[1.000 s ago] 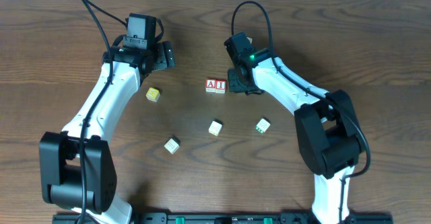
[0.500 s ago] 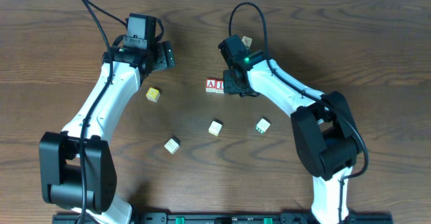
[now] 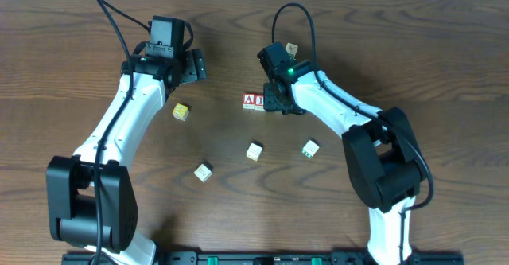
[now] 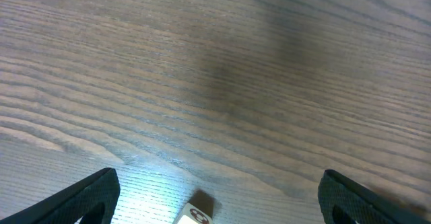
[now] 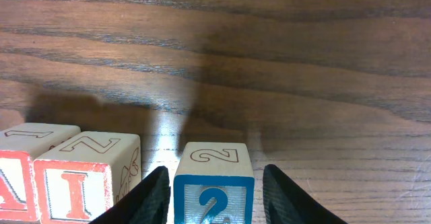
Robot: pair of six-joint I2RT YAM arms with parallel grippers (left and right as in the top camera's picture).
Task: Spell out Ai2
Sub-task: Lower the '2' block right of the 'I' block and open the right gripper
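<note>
The red "A" cube (image 3: pixel 249 101) and the red "I" cube (image 3: pixel 259 101) stand side by side at mid-table. In the right wrist view the "I" cube (image 5: pixel 84 173) is at lower left, with the "A" cube (image 5: pixel 17 173) cut off by the frame edge. The blue "2" cube (image 5: pixel 214 187) rests on the table just right of the "I" cube, a narrow gap between them. My right gripper (image 5: pixel 215 173) straddles it, open, with a visible gap at the right finger (image 5: pixel 289 197). From overhead the gripper (image 3: pixel 274 102) hides the "2". My left gripper (image 3: pixel 191 64) hangs open at the back left.
A yellow cube (image 3: pixel 181 111) lies below the left gripper; a cube corner (image 4: pixel 195 212) shows between that gripper's fingers. Three more cubes sit nearer the front (image 3: pixel 203 170), (image 3: pixel 254 151), (image 3: pixel 310 148). Another small cube (image 3: pixel 292 48) peeks out behind the right arm.
The right gripper slid left with the "2" cube until it sat beside the "I", and its jaws have now parted slightly. The left arm has stayed put.
</note>
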